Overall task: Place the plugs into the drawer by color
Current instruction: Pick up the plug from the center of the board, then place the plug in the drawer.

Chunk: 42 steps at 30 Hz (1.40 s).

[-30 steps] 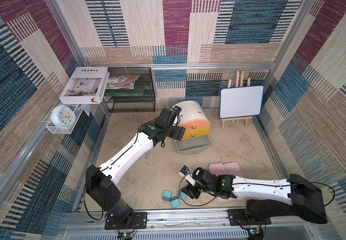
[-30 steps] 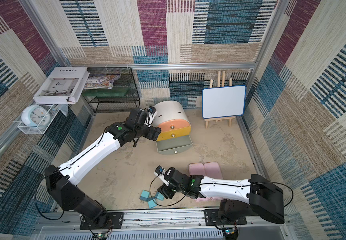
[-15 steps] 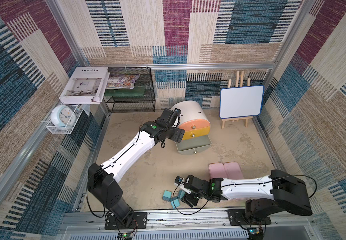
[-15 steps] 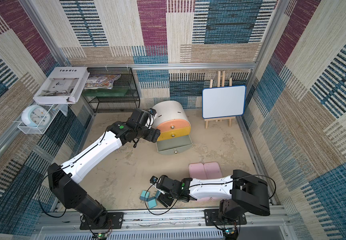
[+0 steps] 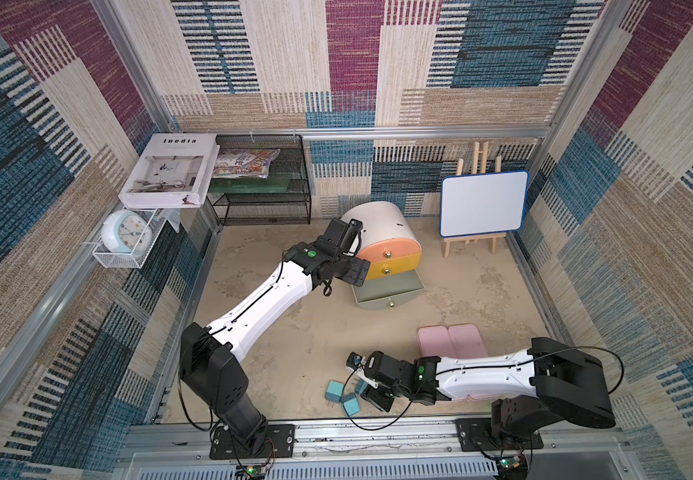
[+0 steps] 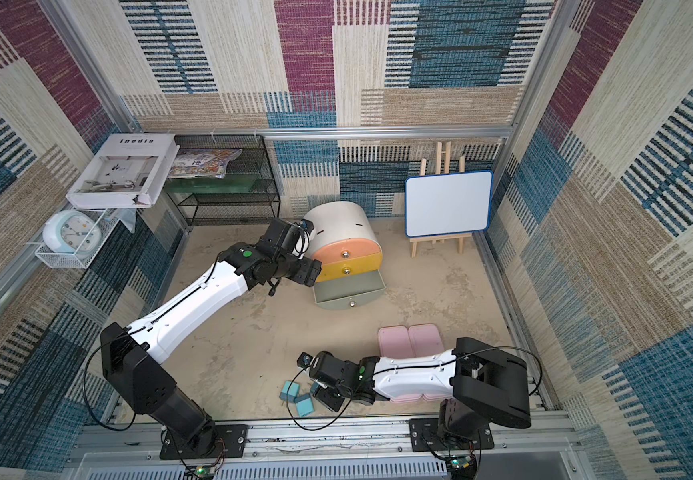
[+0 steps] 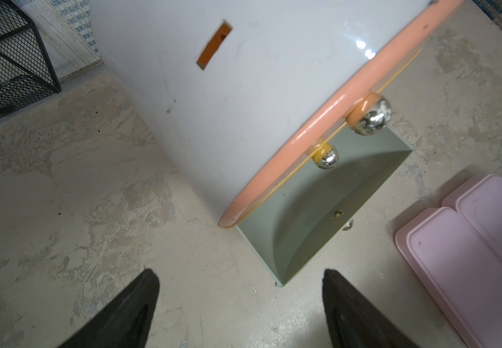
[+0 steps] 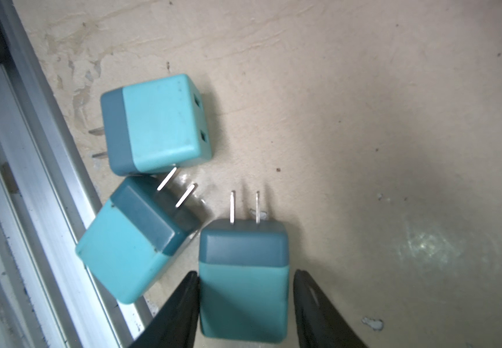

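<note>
The right hand (image 8: 246,272) straddles one blue plug (image 8: 243,289) lying on the desk (image 8: 364,120), fingers at its sides; whether it grips cannot be told. A second plug (image 8: 156,123) and third plug (image 8: 129,241) lie just beside. The left hand (image 7: 239,270), open and empty, hovers by the drawer (image 7: 243,90), whose grey tray (image 7: 334,192) is pulled out.

The plugs (image 8: 243,280) look like smooth, matt blue plastic, with thin bright metal prongs (image 8: 232,208). The drawer cabinet (image 7: 243,75) has a glossy white shell and mirror-shiny metal knobs (image 7: 371,119). The floor (image 7: 63,211) is smooth and mottled. The pink cases (image 7: 469,256) are smooth matt plastic, the rack (image 7: 3,60) is black wire mesh, and the easel frame (image 5: 478,160) is bare wood.
</note>
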{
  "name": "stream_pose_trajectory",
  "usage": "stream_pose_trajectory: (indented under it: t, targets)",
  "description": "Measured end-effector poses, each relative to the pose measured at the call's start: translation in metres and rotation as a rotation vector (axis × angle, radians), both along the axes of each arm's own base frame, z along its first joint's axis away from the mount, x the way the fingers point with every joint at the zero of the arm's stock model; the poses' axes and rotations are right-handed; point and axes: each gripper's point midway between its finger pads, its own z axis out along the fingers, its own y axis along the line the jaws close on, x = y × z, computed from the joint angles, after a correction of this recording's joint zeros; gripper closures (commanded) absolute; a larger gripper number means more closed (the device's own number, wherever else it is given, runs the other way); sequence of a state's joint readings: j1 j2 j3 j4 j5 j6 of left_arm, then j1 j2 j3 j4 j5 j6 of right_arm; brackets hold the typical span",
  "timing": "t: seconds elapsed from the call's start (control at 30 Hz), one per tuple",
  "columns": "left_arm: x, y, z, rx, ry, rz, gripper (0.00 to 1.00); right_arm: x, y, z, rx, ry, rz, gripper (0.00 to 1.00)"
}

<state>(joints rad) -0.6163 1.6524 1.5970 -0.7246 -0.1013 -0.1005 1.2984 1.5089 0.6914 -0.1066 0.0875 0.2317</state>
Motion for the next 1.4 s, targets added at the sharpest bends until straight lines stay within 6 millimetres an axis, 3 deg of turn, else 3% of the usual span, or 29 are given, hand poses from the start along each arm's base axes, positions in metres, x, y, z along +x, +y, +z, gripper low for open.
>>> stream_pose_trajectory:
  t: [0.33, 0.5, 0.73, 0.93, 1.13, 1.27, 1.4]
  targets:
    - [0.003, -0.002, 0.004, -0.003, -0.005, 0.001, 0.11, 0.005, -0.002, -0.004, -0.014, -0.018, -0.032, 0.52]
    - [0.002, 0.000, 0.000, 0.004, 0.004, 0.004, 0.11, 0.009, -0.001, -0.002, -0.017, -0.027, -0.050, 0.59]
    - [0.011, -0.002, 0.024, -0.029, -0.028, 0.020, 0.10, 0.025, -0.002, 0.031, 0.043, -0.065, -0.134, 0.61]
    - [0.028, -0.012, 0.050, -0.053, -0.055, 0.035, 0.10, 0.083, -0.031, 0.092, 0.146, -0.144, -0.329, 0.60]
    - [0.047, -0.018, 0.053, -0.053, -0.054, 0.047, 0.10, 0.161, -0.081, 0.141, 0.182, -0.236, -0.560, 0.59]
    - [0.057, -0.020, 0.049, -0.052, -0.049, 0.053, 0.10, 0.204, -0.106, 0.159, 0.169, -0.273, -0.662, 0.60]
    - [0.061, -0.020, 0.044, -0.058, -0.030, 0.048, 0.11, 0.237, -0.127, 0.159, 0.126, -0.283, -0.735, 0.60]
